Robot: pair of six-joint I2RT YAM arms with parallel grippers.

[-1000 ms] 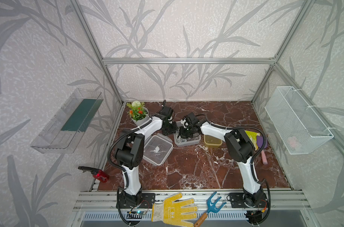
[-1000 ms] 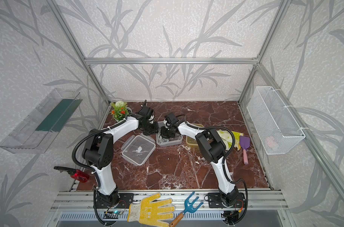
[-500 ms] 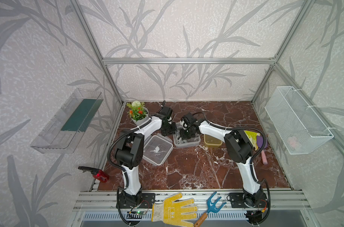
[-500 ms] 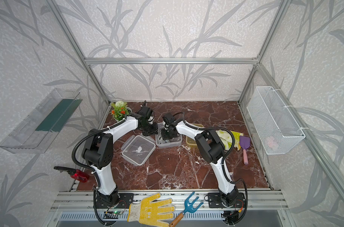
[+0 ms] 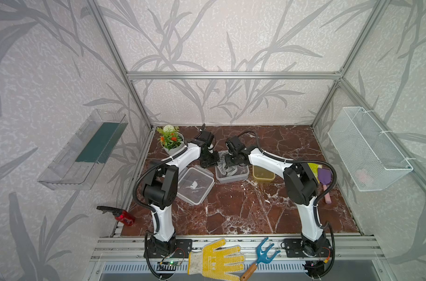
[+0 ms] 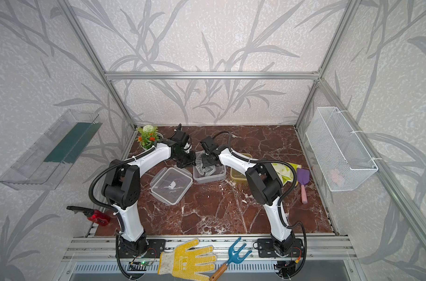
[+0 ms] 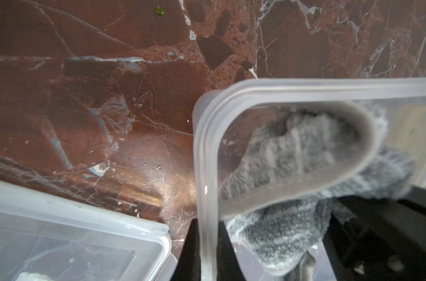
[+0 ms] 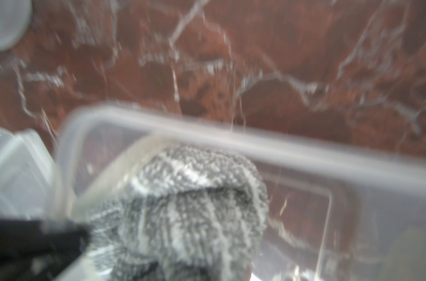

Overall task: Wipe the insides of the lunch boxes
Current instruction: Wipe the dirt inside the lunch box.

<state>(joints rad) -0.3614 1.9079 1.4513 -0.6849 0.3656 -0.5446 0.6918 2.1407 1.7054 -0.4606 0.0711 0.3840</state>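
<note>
Red-brown marbled surface (image 5: pixel 243 209), leaf-patterned walls standing round it. Larger rounded-rectangular clear greyish lunch box (image 5: pixel 232 179) is sitting open toward the back middle of the surface, between the two arms. Left claw (image 7: pixel 208 253) is pinching that box's side wall at the rim, one black finger (image 7: pixel 189 258) outside and one inside, pressed together on the plastic. Right claw (image 5: pixel 230 165) is reaching down into the box, clamped on a bunched grey-and-white striped fluffy cloth (image 8: pixel 190 206). The cloth is lying against the inner wall near a corner, with the fingertips hiding under the fabric. Right wrist view is coming out blurred. Flat clear lid with a white sticker (image 5: pixel 195 186) is lying on the surface just beside the open box, on the left arm's side, partly under that arm. Smaller translucent amber-yellow lunch box (image 5: pixel 263 174) is standing just beside the greyish one on the right arm's side. Small pot of orange and white flowers (image 5: pixel 171 142) is standing at the back left corner, apart from both boxes.
</note>
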